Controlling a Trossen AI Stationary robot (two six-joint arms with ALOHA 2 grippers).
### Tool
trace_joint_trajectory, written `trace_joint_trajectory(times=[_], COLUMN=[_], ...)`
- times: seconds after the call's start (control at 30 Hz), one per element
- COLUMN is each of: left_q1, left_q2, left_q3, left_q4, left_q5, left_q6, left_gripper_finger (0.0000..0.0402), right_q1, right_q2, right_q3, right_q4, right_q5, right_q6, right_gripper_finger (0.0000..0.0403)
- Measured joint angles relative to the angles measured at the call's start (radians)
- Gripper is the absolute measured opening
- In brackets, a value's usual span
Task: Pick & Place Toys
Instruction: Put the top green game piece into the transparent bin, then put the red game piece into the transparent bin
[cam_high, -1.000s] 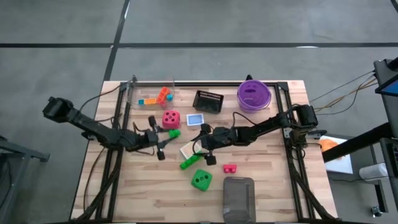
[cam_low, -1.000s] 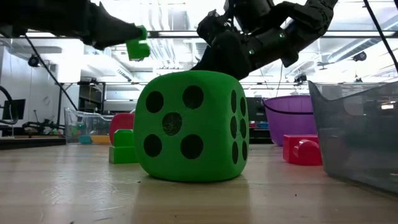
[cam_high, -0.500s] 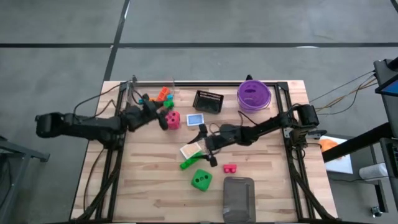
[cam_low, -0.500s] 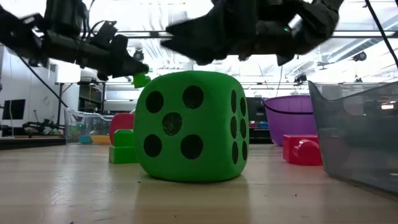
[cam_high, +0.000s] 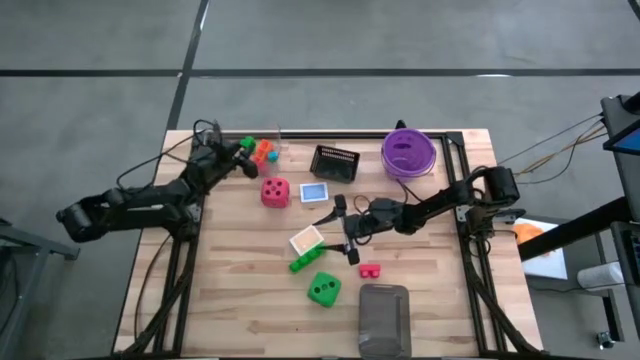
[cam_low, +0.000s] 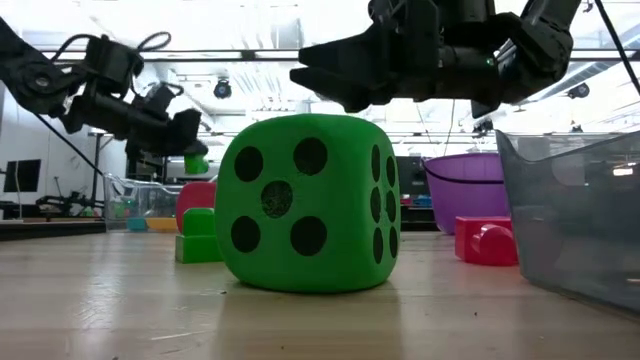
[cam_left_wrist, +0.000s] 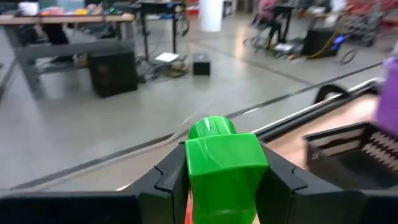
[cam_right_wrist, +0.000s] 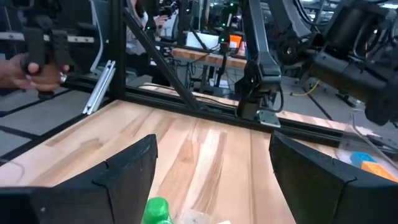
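Observation:
My left gripper is shut on a small green brick, raised over the clear box at the table's far left; orange bricks lie in the box. In the low view the brick shows high above the table. My right gripper is open and empty at mid-table, above and beside a picture card and another green brick. The red die, green die, red brick and a second card lie on the table. My left gripper pinches the green brick's two opposite sides between its two fingers. The brick's studded end sticks out past the fingertips. The fingers reach from the table's left side toward the far right. The brick is lifted clear of the table.
A black mesh basket and a purple bowl stand at the far edge. A grey bin stands at the near edge. Black frame rails run along both table sides. A person's hand shows beyond the table.
My left gripper has carried the green brick from mid-table, past the red die, toward the far left edge to over the clear box, staying shut on it. My right gripper has drawn back a little toward the table's right edge.

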Motion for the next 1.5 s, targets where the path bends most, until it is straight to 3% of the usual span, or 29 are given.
trace_joint_trajectory(times=[0.3, 0.53, 0.7, 0.83, 1.0, 1.17, 1.37, 1.5], left_q1=[0.04, 0.04, 0.04, 0.04, 0.015, -0.098, -0.352, -0.535], left_q2=[0.114, 0.139, 0.112, 0.078, 0.015, -0.044, -0.057, -0.055], left_q3=[0.0, 0.003, 0.003, 0.003, 0.003, 0.003, 0.003, 0.003], left_q4=[-0.015, -0.012, -0.012, -0.007, 0.056, 0.098, 0.07, 0.045], left_q5=[-0.015, -0.021, -0.023, 0.031, 0.243, 0.463, 0.473, 0.348], left_q6=[-0.005, -0.063, -0.086, -0.116, -0.135, -0.111, -0.052, -0.01], left_gripper_finger=[0.0135, 0.0309, 0.0362, 0.036, 0.0323, 0.0281, 0.0246, 0.0232], right_q1=[0.0, 0.0, 0.0, 0.0, 0.005, 0.014, 0.026, 0.046], right_q2=[-0.009, -0.009, -0.009, -0.009, -0.01, -0.037, -0.142, -0.211], right_q3=[-0.003, -0.006, -0.007, -0.008, -0.01, -0.01, 0.001, 0.023], right_q4=[-0.009, -0.01, -0.01, -0.01, -0.013, -0.124, -0.49, -0.782], right_q5=[0.003, 0.003, 0.003, 0.003, 0.003, 0.003, 0.034, 0.055], right_q6=[0.008, 0.013, 0.017, 0.017, 0.017, 0.017, 0.055, 0.1], right_gripper_finger=[0.0304, 0.0304, 0.0304, 0.0304, 0.0304, 0.0304, 0.0304, 0.0304])
